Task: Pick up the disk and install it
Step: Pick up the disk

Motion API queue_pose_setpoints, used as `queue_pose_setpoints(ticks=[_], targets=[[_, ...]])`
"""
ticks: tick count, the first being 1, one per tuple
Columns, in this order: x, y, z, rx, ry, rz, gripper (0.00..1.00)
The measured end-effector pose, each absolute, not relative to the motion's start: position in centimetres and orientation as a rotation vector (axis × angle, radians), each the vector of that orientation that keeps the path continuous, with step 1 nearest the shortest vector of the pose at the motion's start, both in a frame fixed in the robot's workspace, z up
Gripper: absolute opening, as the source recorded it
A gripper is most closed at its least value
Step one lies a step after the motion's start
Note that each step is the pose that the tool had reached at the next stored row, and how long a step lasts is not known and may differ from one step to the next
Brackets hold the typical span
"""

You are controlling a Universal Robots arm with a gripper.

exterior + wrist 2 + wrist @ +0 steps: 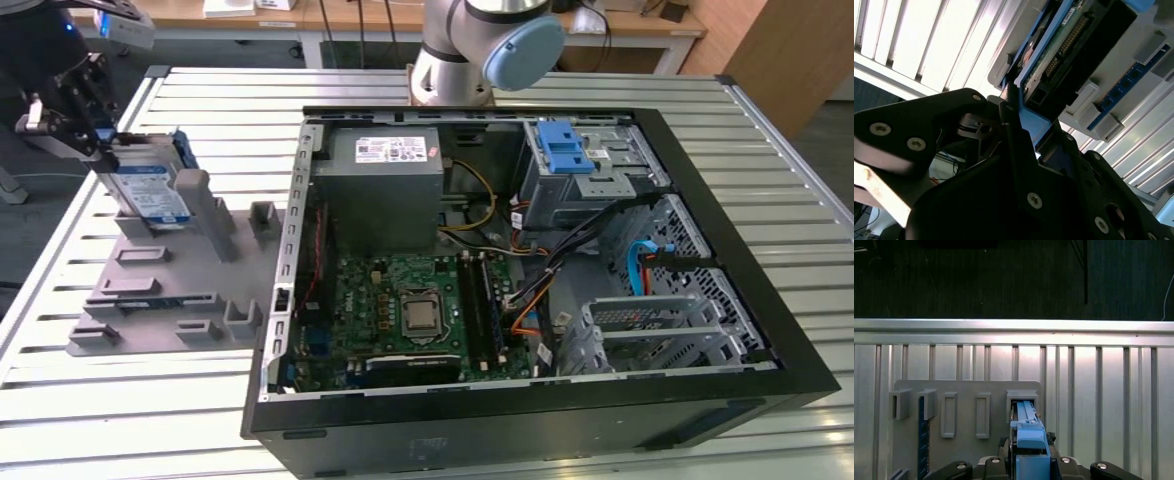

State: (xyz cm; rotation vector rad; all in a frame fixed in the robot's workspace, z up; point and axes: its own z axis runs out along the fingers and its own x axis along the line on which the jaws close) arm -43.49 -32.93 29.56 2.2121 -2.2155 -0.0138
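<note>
In the exterior view, the disk (pixel 144 190) stands upright in a slot of the grey holder (pixel 160 290) on the worktop (pixel 134 420), to the exterior view's left of the open computer case (pixel 727 210). The gripper (pixel 110 148) is at its top edge. In the second wrist view, the fingers (pixel 1010 117) are clamped on the disk's blue carrier. In the first wrist view, the disk's far end sits in the holder's slot.

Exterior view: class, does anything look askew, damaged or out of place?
Nothing stands out. The disk stands on edge in the grey holder, the gripper closed on its top, and the open case looks intact.
</note>
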Motion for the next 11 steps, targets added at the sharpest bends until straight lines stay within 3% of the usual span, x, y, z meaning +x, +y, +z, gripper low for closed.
queue_pose_setpoints(ticks=[11], targets=[[-43.49, -32.93, 29.97, 2.212, -2.215, -0.014, 0.36]])
